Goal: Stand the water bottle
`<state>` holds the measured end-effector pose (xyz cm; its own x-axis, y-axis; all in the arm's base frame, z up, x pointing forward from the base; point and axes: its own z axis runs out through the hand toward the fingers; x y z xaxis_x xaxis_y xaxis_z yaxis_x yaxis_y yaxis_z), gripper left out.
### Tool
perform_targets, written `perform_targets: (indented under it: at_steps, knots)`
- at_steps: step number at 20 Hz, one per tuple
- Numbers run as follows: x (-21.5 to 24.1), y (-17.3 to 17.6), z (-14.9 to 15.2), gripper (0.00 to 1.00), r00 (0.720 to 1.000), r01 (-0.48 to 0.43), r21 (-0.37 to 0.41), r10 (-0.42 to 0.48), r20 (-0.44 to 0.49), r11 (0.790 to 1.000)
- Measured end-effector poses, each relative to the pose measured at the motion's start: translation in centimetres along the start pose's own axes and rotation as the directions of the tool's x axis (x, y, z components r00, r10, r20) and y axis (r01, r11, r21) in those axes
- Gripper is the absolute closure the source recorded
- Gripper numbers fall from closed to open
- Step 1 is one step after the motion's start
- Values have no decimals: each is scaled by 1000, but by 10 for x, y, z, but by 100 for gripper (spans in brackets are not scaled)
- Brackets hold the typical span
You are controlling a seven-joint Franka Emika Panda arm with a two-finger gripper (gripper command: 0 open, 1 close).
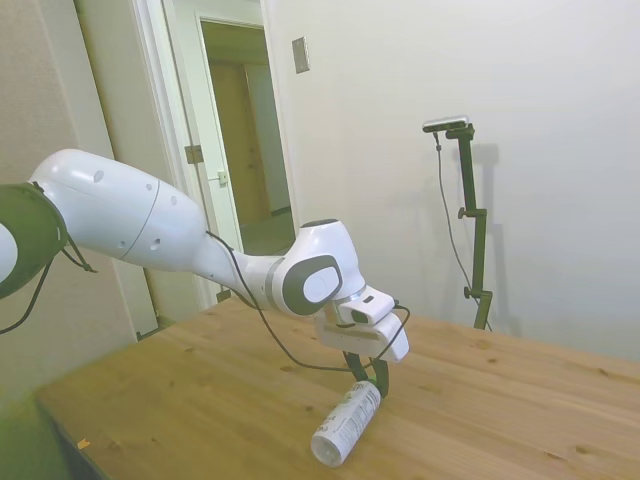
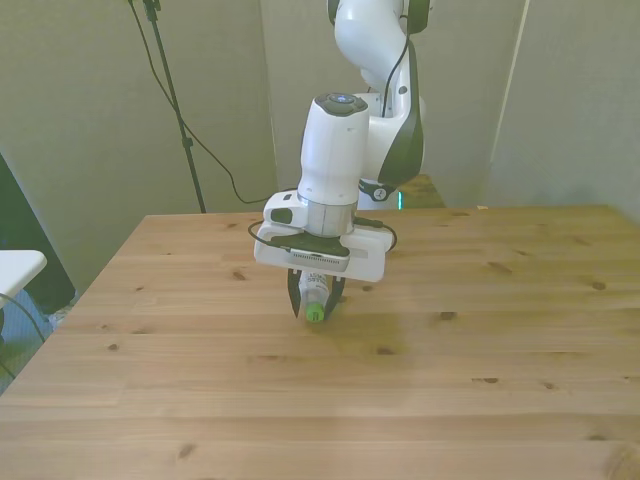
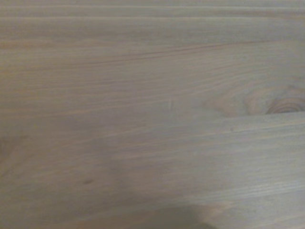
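The water bottle (image 1: pixel 346 424) lies tilted on the wooden table (image 1: pixel 520 400), with its flat base toward the near edge in the side view. Its white label with dark print faces up. In the front view its green cap (image 2: pixel 315 314) points toward the camera, just below the gripper body. My gripper (image 1: pixel 368 378) reaches down over the cap end, and its dark fingers (image 2: pixel 293 296) sit tight on either side of the bottle's neck (image 2: pixel 314 296). The wrist view holds only blurred wood grain (image 3: pixel 152 114); the bottle does not appear there.
A doorway (image 1: pixel 245 140) opens behind the table in the side view. A white object (image 2: pixel 15 268) pokes in at the front view's left edge, off the table. Bare wood (image 2: pixel 480 380) stretches all around the bottle.
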<state>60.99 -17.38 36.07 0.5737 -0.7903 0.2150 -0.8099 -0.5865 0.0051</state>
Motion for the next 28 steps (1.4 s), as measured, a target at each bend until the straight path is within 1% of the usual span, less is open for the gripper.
perform_targets:
  at_steps: [3, 7, 9, 11, 13, 16, 17, 19, 22, 23, 25, 26, 28]
  knots:
    - [1, 0, -1, 100, 1000, -22, 4, 22, 11, 1000]
    - [7, -6, -5, 100, 994, -107, 10, 107, 6, 994]
    - [11, -13, -11, 100, 984, -178, 32, 178, -3, 983]
    - [17, -23, -28, 100, 966, -256, 74, 259, -28, 964]
    - [22, -36, -63, 100, 938, -333, 139, 343, -57, 933]
    - [29, -43, -124, 100, 886, -411, 226, 445, -128, 883]
    - [32, -42, -141, 100, 866, -431, 248, 474, -156, 868]
    - [38, -42, -159, 100, 820, -466, 284, 529, -218, 838]
    - [46, -44, -161, 100, 742, -499, 327, 590, -317, 803]
    - [46, -52, -157, 100, 697, -517, 355, 624, -353, 779]
    - [44, -54, -156, 100, 681, -501, 358, 614, -399, 788]
    - [43, -57, -154, 100, 664, -495, 373, 619, -420, 785]
    - [43, -65, -147, 100, 622, -490, 419, 643, -446, 764]
